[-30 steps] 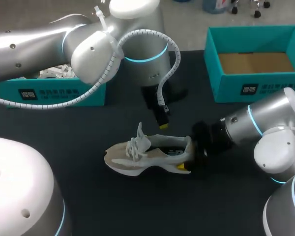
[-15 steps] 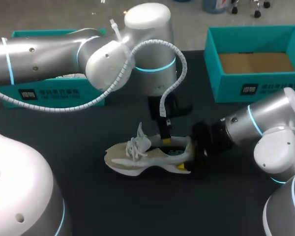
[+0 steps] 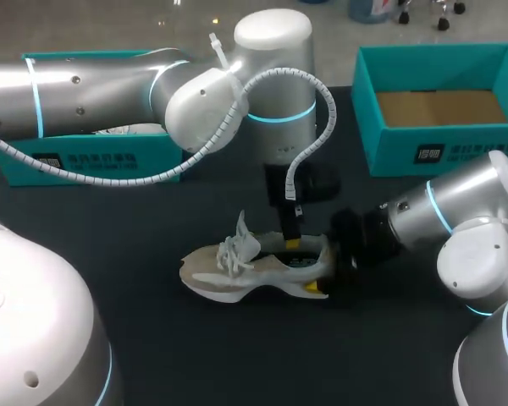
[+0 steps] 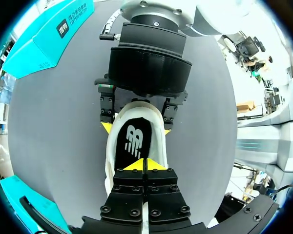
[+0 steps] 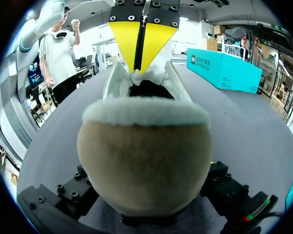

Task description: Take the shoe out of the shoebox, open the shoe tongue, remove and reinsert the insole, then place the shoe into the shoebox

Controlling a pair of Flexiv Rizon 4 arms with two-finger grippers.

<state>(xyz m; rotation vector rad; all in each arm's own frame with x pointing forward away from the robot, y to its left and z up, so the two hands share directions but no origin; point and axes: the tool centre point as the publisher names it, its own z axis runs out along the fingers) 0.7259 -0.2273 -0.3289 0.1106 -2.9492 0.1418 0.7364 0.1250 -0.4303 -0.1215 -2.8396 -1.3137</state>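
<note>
A beige and white shoe (image 3: pixel 245 269) lies on its sole on the dark table, toe to the left, laces loose. My right gripper (image 3: pixel 322 269) is shut on its heel, one yellow fingertip (image 3: pixel 313 288) against the near side. In the left wrist view its fingers (image 4: pixel 106 127) flank the heel. My left gripper (image 3: pixel 292 244) points straight down into the shoe's opening, its yellow tips (image 4: pixel 145 165) pressed together just over the black insole (image 4: pixel 133 141). The right wrist view is filled by the heel (image 5: pixel 141 156), with the left gripper (image 5: pixel 141 46) above it.
An open teal shoebox (image 3: pixel 368 127) with a bare brown bottom stands at the back right. A second teal box (image 3: pixel 85 159) sits at the back left, partly behind my left arm, with something white inside.
My left arm has swung to the right and lowered, bringing its shut tips from above the shoe down into the opening. The right gripper and the shoe stayed put.
</note>
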